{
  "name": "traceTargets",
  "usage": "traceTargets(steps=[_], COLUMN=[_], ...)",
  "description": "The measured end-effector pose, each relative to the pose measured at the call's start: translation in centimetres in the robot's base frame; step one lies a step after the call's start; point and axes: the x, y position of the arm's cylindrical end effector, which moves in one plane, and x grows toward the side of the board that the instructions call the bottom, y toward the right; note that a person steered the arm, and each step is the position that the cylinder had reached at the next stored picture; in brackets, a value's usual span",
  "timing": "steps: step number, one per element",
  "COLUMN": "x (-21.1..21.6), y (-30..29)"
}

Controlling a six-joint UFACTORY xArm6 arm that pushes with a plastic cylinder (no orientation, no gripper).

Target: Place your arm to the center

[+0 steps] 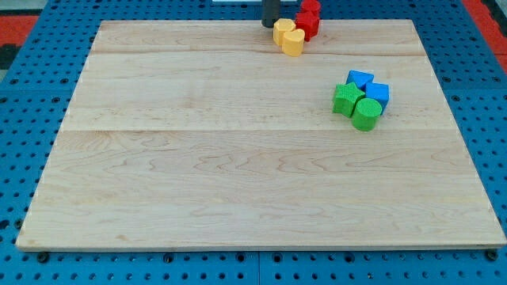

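My tip [270, 24] is at the view's top edge of the wooden board [238, 158], just left of the yellow blocks. Only the rod's lower end shows; the rest is cut off by the frame. Two yellow blocks [288, 36] lie touching each other right of the tip. Two red blocks [308, 17] sit against them, up and to the right. At the right, a green star-shaped block [346, 99] and a green cylinder [366, 113] huddle with two blue blocks [371, 87].
The board lies on a blue pegboard table [24, 95]. A red strip [16, 20] shows at the view's top left and top right corners.
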Motion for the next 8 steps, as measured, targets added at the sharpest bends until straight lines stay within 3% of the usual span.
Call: traceTargets(steps=[1, 2, 3, 4, 5, 7, 8], x=[0.9, 6.6, 8.0, 10.1, 12.8, 13.2, 10.9], y=[0.4, -0.2, -0.7, -6.1, -6.7, 5.3, 9.3])
